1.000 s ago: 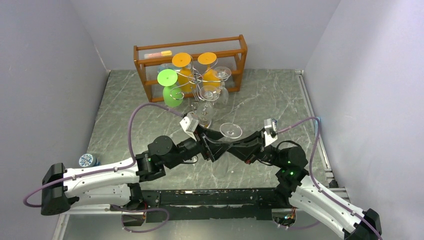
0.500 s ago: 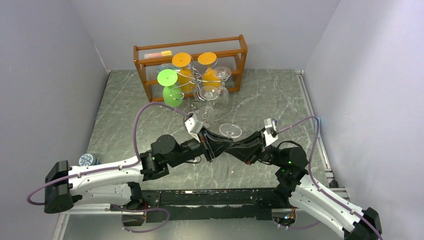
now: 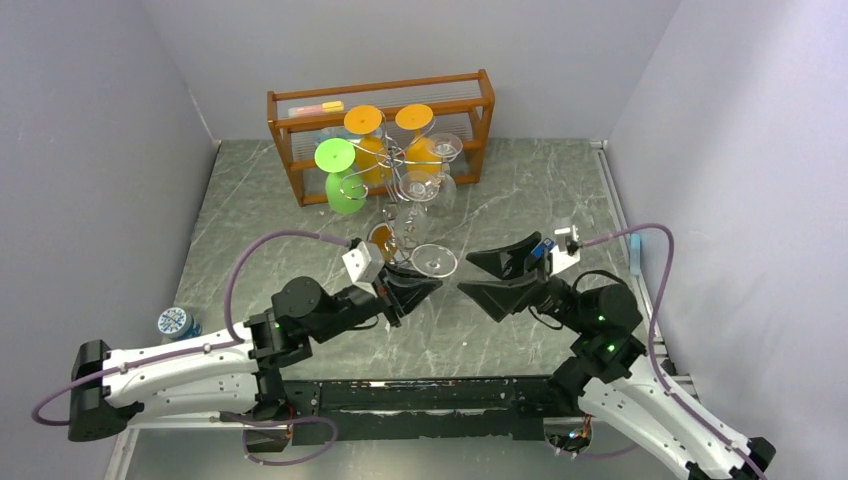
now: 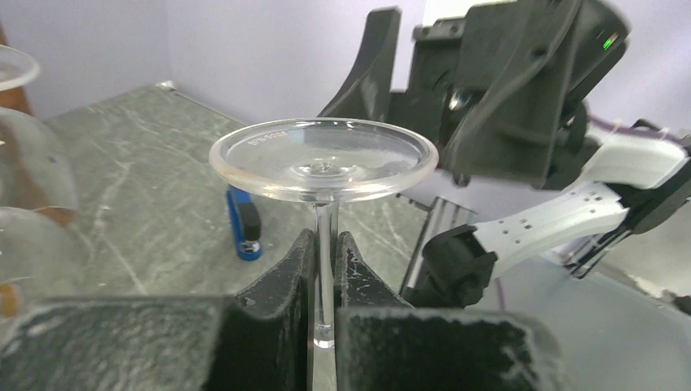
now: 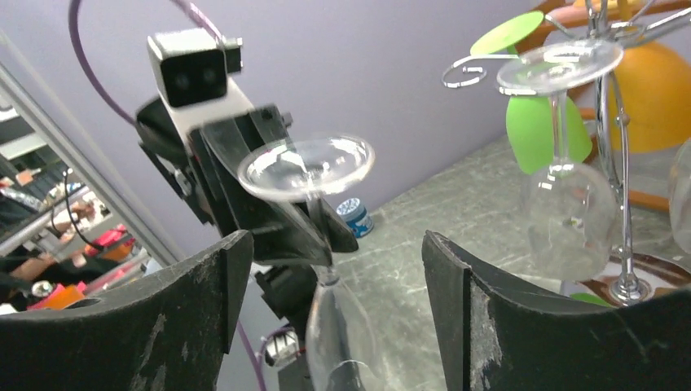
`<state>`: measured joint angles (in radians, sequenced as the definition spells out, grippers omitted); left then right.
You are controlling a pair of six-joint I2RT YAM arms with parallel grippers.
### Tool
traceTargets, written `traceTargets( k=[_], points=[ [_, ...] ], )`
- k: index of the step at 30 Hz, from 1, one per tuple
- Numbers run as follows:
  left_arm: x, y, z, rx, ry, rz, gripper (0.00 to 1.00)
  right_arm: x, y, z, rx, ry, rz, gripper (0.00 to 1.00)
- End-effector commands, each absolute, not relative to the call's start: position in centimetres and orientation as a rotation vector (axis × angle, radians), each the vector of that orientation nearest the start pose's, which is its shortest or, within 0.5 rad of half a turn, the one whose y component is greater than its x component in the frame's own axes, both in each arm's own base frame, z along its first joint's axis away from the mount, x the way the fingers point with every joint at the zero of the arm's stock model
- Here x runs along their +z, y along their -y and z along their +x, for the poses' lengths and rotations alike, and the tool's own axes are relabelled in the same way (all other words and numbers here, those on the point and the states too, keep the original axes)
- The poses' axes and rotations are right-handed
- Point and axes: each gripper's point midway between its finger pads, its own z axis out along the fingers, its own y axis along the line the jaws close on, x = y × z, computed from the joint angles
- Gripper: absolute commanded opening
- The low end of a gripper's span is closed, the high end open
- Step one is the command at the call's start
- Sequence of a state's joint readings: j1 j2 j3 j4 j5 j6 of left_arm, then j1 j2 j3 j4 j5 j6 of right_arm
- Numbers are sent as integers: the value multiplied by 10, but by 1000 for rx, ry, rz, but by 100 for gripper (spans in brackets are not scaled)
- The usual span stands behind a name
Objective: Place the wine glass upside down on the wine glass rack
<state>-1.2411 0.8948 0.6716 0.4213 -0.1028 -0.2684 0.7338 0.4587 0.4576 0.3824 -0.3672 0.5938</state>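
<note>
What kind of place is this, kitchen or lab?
Probably a robot test cell, not a kitchen: a left arm and right arm bolted at a table edge, plain walls boxing it in, and a wine glass rack staged as a prop.

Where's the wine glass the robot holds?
The wine glass is central in the top view, upside down, stem pinched in the left gripper, in front of the rack, left of the right gripper.

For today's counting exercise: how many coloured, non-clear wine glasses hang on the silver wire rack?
3, all hanging upside down: a green glass at the left, an orange glass behind it, a second orange glass further right. Clear glasses beside them could hide another.
</note>
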Motion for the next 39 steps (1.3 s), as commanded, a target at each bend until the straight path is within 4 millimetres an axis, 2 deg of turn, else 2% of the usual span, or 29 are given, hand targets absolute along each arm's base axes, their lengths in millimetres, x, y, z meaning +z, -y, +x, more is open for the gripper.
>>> traceTargets(
  k=[1, 4, 7, 10, 13, 16, 23, 27, 29, 30, 33, 34, 39],
  points=[
    [324, 321, 131, -1020, -1323, 675, 5, 342, -230, 137, 1345, -1423, -380, 79],
    [320, 318, 128, -992, -1289, 719, 5, 353, -232, 142, 1433, -1483, -241, 79],
    [317, 315, 127, -975, -1250, 742, 5, 354, -244, 147, 1552, -1577, -124, 77],
    [314, 314, 126, -973, -1224, 745, 5, 344, -260, 151, 1636, -1702, -61, 69],
    [315, 312, 129, -936, -1188, 753, 5, 319, -267, 160, 1644, -1858, 64, 65],
    [309, 310, 133, -892, -1197, 758, 5, 310, -271, 157, 1729, -1897, 169, 59],
    [291, 299, 143, -817, -1227, 735, 5, 314, -278, 145, 1947, -1878, 235, 36],
    [286, 306, 138, -853, -1219, 761, 5, 313, -281, 145, 1984, -1889, 260, 15],
    [281, 310, 138, -854, -1236, 771, 9, 314, -281, 145, 2019, -1877, 282, 0],
    [279, 311, 139, -855, -1243, 770, 13, 315, -281, 146, 2040, -1864, 299, 0],
    [273, 314, 138, -871, -1267, 771, 34, 322, -278, 143, 2086, -1827, 324, 0],
    [271, 316, 137, -876, -1271, 775, 38, 323, -276, 144, 2087, -1819, 333, 0],
    [259, 320, 137, -882, -1287, 787, 39, 329, -272, 142, 2115, -1775, 350, 0]
  ],
)
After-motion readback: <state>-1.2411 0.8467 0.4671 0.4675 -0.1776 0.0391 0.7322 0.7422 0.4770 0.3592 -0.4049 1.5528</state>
